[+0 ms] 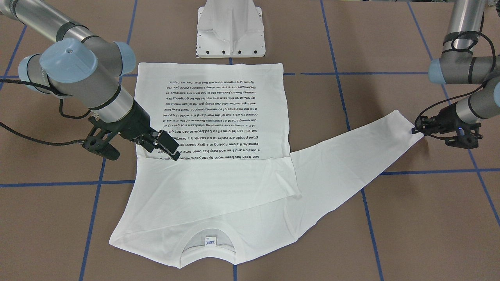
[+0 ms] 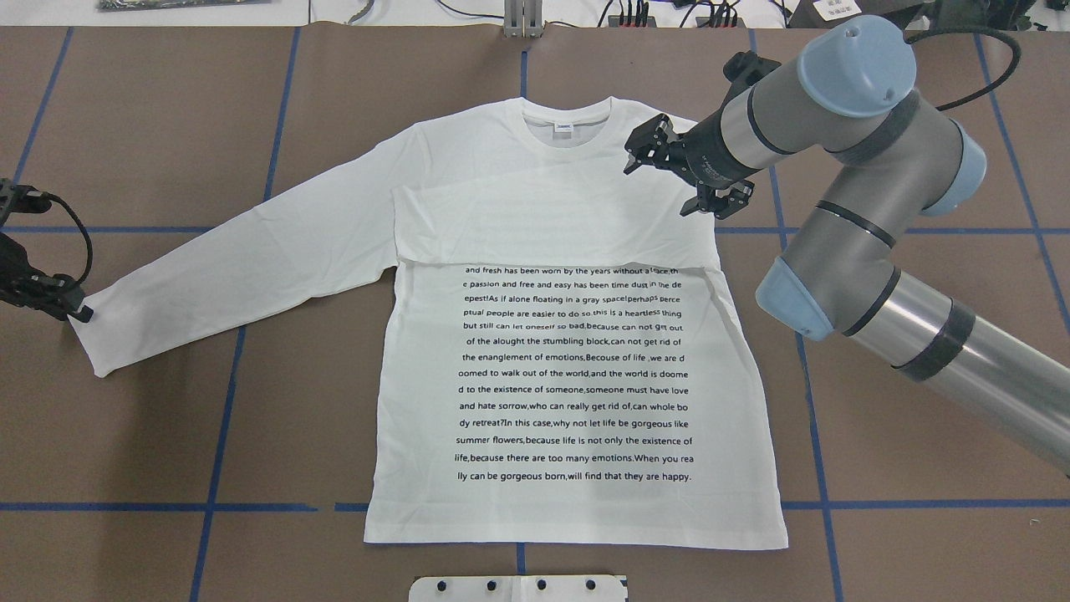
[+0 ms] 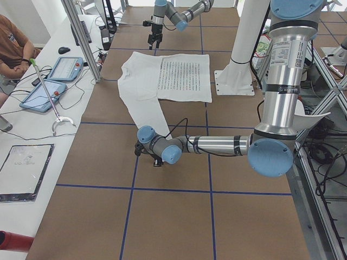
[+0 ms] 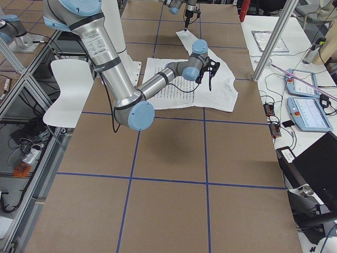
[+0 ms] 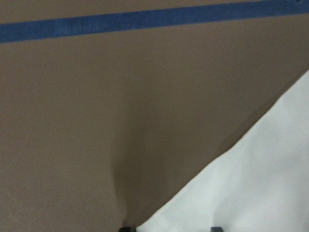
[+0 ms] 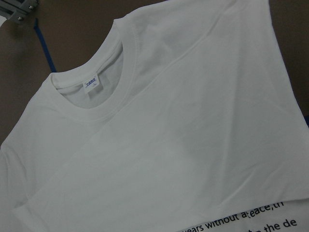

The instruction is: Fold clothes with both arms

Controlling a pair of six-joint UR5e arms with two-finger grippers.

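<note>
The white long-sleeved T-shirt (image 2: 568,368) lies flat on the brown table, text side up, collar (image 2: 567,125) at the far side. One sleeve is folded across the chest (image 2: 543,226). The other sleeve (image 2: 234,276) stretches out toward my left. My left gripper (image 2: 77,311) sits low at that sleeve's cuff; in the left wrist view the cuff edge (image 5: 251,193) lies between two fingertips that stand apart. My right gripper (image 2: 645,147) hovers open above the shirt's shoulder beside the collar, holding nothing. The right wrist view shows the collar label (image 6: 91,84) and the folded sleeve's edge.
The white pedestal base (image 1: 230,31) stands just behind the shirt's hem. Blue tape lines (image 1: 93,183) grid the table. A side table with tablets (image 3: 54,70) and a seated person lies beyond the collar side. Bare brown table surrounds the shirt.
</note>
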